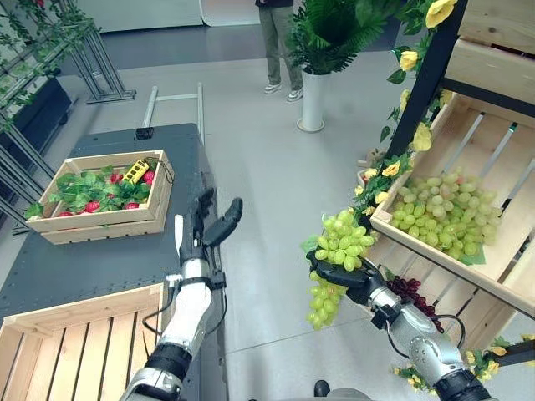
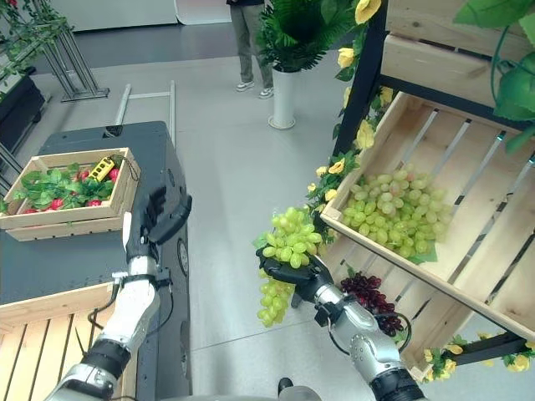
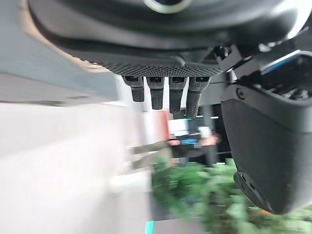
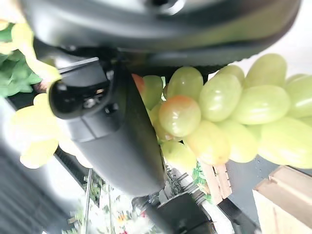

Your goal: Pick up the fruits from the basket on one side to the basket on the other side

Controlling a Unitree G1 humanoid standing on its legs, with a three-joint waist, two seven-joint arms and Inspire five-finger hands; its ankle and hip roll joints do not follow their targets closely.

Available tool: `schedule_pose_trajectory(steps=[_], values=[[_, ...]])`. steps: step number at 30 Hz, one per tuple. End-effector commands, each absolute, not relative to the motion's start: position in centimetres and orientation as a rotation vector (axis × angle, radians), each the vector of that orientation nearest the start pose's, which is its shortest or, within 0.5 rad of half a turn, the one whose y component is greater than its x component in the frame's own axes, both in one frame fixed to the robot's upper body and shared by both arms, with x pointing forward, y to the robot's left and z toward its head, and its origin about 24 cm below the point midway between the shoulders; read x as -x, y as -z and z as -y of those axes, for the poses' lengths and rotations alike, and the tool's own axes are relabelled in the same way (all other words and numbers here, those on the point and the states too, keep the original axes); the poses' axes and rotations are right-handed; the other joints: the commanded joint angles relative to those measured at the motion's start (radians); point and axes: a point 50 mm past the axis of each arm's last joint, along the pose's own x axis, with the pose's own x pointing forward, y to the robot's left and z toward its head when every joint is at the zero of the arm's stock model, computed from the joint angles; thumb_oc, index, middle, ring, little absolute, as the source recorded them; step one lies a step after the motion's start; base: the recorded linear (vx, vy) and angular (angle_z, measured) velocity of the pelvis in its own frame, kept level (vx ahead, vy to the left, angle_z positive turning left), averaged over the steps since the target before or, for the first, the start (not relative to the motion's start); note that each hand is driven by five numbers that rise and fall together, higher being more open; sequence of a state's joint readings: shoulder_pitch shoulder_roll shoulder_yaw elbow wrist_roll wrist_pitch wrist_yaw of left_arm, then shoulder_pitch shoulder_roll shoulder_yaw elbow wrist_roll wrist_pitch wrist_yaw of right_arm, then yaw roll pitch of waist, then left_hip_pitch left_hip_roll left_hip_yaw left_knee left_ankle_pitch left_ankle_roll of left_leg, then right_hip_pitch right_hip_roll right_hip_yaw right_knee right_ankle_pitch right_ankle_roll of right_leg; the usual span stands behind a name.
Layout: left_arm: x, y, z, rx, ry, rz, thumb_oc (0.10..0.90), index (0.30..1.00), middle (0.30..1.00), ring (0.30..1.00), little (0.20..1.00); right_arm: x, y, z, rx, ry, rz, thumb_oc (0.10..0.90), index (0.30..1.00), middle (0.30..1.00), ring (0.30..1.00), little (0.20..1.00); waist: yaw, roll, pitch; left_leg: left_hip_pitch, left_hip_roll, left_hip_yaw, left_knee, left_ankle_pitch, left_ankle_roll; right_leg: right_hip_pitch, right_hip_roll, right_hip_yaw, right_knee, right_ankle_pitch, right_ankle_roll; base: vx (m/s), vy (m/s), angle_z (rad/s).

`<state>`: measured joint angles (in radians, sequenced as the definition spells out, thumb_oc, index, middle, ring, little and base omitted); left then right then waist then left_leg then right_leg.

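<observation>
A bunch of green grapes (image 1: 338, 251) hangs in mid-air at about four o'clock from the centre of the head view, gripped from below by the right hand (image 1: 338, 274), whose dark fingers and thumb curl round its middle; the top of the bunch mounds above the hand and a tail of grapes dangles beneath it. The right wrist view shows the grapes pressed close against the thumb. The bunch is just clear of the slatted crate (image 1: 501, 276) at three o'clock, a tilted shelf bin where more green grapes (image 1: 439, 213) lie heaped; dark grapes (image 1: 414, 292) sit on the level below, beside the right forearm. The likely destination is the slatted shelf bin; a bare wooden crate (image 1: 84, 334) stands at eight o'clock, on the near end of a dark table (image 1: 100, 267). The left hand (image 1: 209, 225) stands raised over the table edge at about seven o'clock, fingers straight, holding nothing. At ten o'clock a second crate (image 1: 104, 219) holds red fruit (image 1: 92, 205) among leaves, with a yellow gadget (image 1: 136, 171) resting on top. A person (image 1: 280, 42) stands well back at twelve o'clock, by a potted plant (image 1: 313, 92). To do this step well, the carry should probably be slow and level so the dangling tail does not swing or shed, the grip firm but not crushing, and the bunch lowered into the shelf bin before the fingers loosen.
</observation>
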<state>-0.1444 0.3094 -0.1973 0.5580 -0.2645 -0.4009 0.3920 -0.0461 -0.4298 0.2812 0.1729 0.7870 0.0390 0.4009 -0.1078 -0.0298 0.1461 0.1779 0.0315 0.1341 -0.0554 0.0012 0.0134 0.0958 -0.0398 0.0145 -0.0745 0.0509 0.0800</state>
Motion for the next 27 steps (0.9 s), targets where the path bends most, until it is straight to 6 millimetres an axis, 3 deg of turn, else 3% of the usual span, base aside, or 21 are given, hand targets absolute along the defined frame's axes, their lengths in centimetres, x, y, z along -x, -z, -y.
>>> schedule_pose_trajectory(steps=[1, 5, 12, 14, 15, 16, 18, 22, 25, 27], values=[[-27.0, -0.1, -21.3, -0.007, -0.293, -0.001, 0.8, 0.9, 0.9, 0.9, 0.9, -26.6, -8.8, 16.6, -0.325, -0.669, 0.139, 0.4, 0.3, 0.3, 0.3, 0.3, 0.013, -0.021, 0.006, -0.024, -0.03, -0.021, 0.057, -0.134, 0.013, -0.009, -0.017, 0.017, 0.065, -0.063, 0.014, -0.05, 0.185, -1.26], [-26.4, 1.8, -20.8, -0.044, -0.268, -0.099, 0.8, 0.9, 0.9, 0.9, 0.9, -26.1, -11.4, 16.9, -0.32, -0.661, 0.254, 0.4, 0.3, 0.3, 0.3, 0.3, 0.011, -0.033, 0.025, -0.039, -0.043, -0.029, 0.032, -0.125, 0.022, -0.053, -0.032, 0.018, 0.08, -0.029, 0.049, -0.06, 0.145, -0.46], [-27.0, 1.8, -21.4, -0.093, -0.279, -0.123, 0.8, 0.9, 0.9, 0.9, 0.9, -25.6, -12.8, 17.4, -0.27, -0.696, 0.311, 0.4, 0.3, 0.3, 0.3, 0.3, -0.013, -0.036, 0.055, -0.052, -0.049, 0.004, 0.038, -0.144, 0.045, -0.137, -0.047, 0.028, 0.126, 0.022, 0.088, -0.06, 0.129, -0.29], [-26.7, 2.1, -21.9, -0.108, -0.298, -0.145, 0.8, 0.9, 0.9, 0.9, 0.9, -25.7, -13.6, 17.7, -0.267, -0.71, 0.349, 0.4, 0.3, 0.3, 0.3, 0.3, 0.001, -0.04, 0.064, -0.045, -0.034, 0.064, 0.04, -0.149, 0.046, -0.152, -0.065, -0.067, 0.191, 0.027, 0.096, -0.07, 0.005, -0.33], [-26.6, 2.1, -22.2, -0.105, -0.306, -0.149, 0.8, 0.9, 0.9, 0.9, 0.9, -25.8, -13.8, 17.6, -0.263, -0.717, 0.361, 0.4, 0.3, 0.3, 0.3, 0.3, 0.007, -0.039, 0.063, -0.048, -0.028, 0.077, 0.043, -0.147, 0.047, -0.159, -0.068, -0.083, 0.229, 0.024, 0.094, -0.1, -0.057, -0.51], [-26.6, 2.0, -22.6, -0.09, -0.312, -0.148, 0.8, 0.9, 0.9, 0.9, 0.9, -25.9, -14.6, 17.5, -0.243, -0.737, 0.397, 0.4, 0.3, 0.3, 0.3, 0.3, 0.013, -0.035, 0.066, -0.062, -0.014, 0.08, 0.059, -0.144, 0.051, -0.162, -0.06, -0.075, 0.3, -0.019, 0.078, -0.07, -0.052, -0.53], [-26.9, 1.9, -22.6, -0.095, -0.306, -0.143, 0.8, 0.9, 0.9, 0.9, 0.9, -25.7, -15.1, 17.7, -0.219, -0.753, 0.423, 0.4, 0.3, 0.3, 0.3, 0.3, 0.013, -0.041, 0.061, -0.082, -0.013, 0.063, 0.087, -0.144, 0.047, -0.123, -0.05, -0.067, 0.219, -0.057, 0.059, -0.03, -0.089, -0.44], [-27.1, 1.9, -22.9, -0.074, -0.351, -0.148, 0.8, 0.9, 0.9, 0.9, 0.9, -25.6, -16.2, 18.2, -0.163, -0.752, 0.455, 0.4, 0.3, 0.3, 0.3, 0.3, 0.009, -0.054, 0.039, -0.069, -0.011, 0.072, 0.078, -0.15, 0.032, -0.051, -0.048, -0.066, 0.088, -0.048, 0.055, 0.03, -0.1, -0.1], [-26.9, 2.1, -23.2, -0.074, -0.33, -0.162, 0.8, 0.9, 0.9, 0.9, 0.9, -25.4, -19.0, 20.6, -0.102, -0.707, 0.534, 0.4, 0.3, 0.3, 0.3, 0.3, -0.012, -0.048, 0.014, -0.039, -0.003, 0.095, 0.052, -0.152, 0.015, -0.024, -0.041, -0.051, 0.052, -0.054, 0.049, 0.06, -0.057, -0.11], [-26.7, 2.3, -23.2, -0.078, -0.321, -0.169, 0.8, 0.9, 0.9, 0.9, 0.9, -25.3, -19.7, 21.6, -0.062, -0.658, 0.559, 0.4, 0.3, 0.3, 0.3, 0.3, -0.019, -0.044, 0.011, -0.032, -0.006, 0.094, 0.048, -0.155, 0.013, -0.02, -0.039, -0.047, 0.051, -0.058, 0.048, 0.02, -0.011, -0.02]])
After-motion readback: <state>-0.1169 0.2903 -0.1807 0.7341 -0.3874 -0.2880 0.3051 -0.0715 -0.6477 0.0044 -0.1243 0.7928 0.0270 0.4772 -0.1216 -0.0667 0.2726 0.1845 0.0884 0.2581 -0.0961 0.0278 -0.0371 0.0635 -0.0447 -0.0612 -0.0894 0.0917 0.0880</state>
